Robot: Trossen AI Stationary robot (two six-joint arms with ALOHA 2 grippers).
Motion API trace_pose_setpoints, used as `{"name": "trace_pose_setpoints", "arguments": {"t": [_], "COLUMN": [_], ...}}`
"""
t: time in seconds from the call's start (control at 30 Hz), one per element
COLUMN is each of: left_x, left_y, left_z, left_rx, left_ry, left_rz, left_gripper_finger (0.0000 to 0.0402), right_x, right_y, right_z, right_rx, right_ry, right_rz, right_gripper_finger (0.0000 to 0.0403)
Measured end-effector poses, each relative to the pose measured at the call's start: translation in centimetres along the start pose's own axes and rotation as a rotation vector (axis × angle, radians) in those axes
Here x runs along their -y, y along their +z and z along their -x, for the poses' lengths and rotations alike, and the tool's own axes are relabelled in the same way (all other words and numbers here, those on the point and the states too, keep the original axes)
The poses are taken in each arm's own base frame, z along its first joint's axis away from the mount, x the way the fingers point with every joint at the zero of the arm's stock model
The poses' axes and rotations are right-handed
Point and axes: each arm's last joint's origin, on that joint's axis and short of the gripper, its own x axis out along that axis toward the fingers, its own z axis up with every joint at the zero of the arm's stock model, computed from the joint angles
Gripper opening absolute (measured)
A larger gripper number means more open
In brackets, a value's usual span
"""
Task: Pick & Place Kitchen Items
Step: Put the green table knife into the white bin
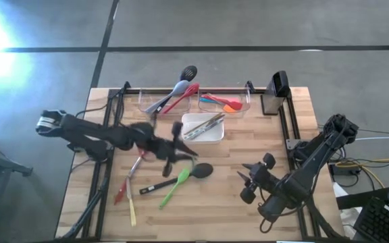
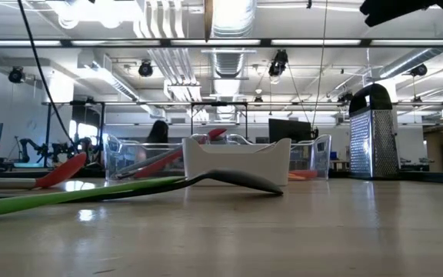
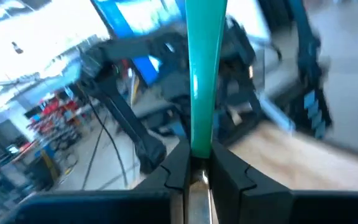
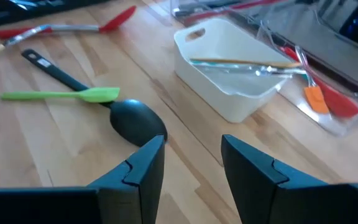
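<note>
From above, the left claw (image 1: 174, 145) is hanging over the middle of the desk (image 1: 221, 196), just in front of the white dish (image 1: 203, 127). What it carries is blurred in this view. The right claw (image 1: 252, 177) is waiting over the right front of the desk. A green spatula (image 1: 175, 186) and a black ladle (image 1: 184, 176) are lying crossed on the wood, and a red spoon (image 1: 122, 190) and a yellow-handled tool (image 1: 132, 209) are lying to their left. Two clear bins are sitting along the far edge: the left bin (image 1: 155, 102) is holding red, grey and black utensils, the right bin (image 1: 223, 102) teal and orange ones. The dish is holding metal tongs (image 1: 204, 126).

At desk height, only the right claw is showing. The green spatula (image 2: 68, 197) and black ladle (image 2: 237, 181) are lying flat before the white dish (image 2: 237, 161).

In the left wrist view, the left claw (image 3: 197, 168) is pinching a teal handle (image 3: 202, 74), fingers pressed tight on its end. The grip is near the tip, so I judge a slow, level carry over a bin before letting go would keep the handle from swinging.

In the right wrist view, the right claw (image 4: 192, 163) is standing spread and empty, close to the ladle's bowl (image 4: 137, 121). The dish (image 4: 225, 99) is holding the tongs (image 4: 247, 65); an orange brush (image 4: 319, 98) is lying in the bin (image 4: 347, 127) behind.
</note>
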Motion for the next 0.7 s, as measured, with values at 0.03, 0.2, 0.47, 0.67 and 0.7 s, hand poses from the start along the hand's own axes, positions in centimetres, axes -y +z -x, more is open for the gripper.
{"name": "trace_pose_setpoints", "arguments": {"t": [0.03, 0.2, 0.47, 0.67, 0.7], "left_x": [-0.5, -3.1, -5.8, -5.6, -5.6], "left_y": [-0.5, -3.0, -5.5, -6.6, -7.0], "left_z": [0.6, 2.7, 2.9, 1.8, 1.5], "left_rx": [0.043, 0.114, 0.173, 0.372, 0.404], "left_ry": [0.004, 0.095, 0.095, 0.112, 0.113], "left_rz": [0.035, 0.218, 0.373, 0.393, 0.405], "left_gripper_finger": [0.0039, 0.0039, 0.0039, 0.0039, 0.0039], "right_x": [-0.1, -0.5, -1.4, -2.3, -2.5], "right_y": [0.0, 0.3, 1.0, 1.1, 1.2], "right_z": [0.0, 0.0, 0.1, -0.5, -0.8], "right_rx": [0.008, 0.061, 0.249, 0.457, 0.459], "right_ry": [0.005, 0.020, 0.013, -0.073, -0.081], "right_rz": [0.003, 0.030, 0.074, 0.105, 0.116], "right_gripper_finger": [0.0150, 0.0150, 0.0150, 0.0150, 0.0150]}}
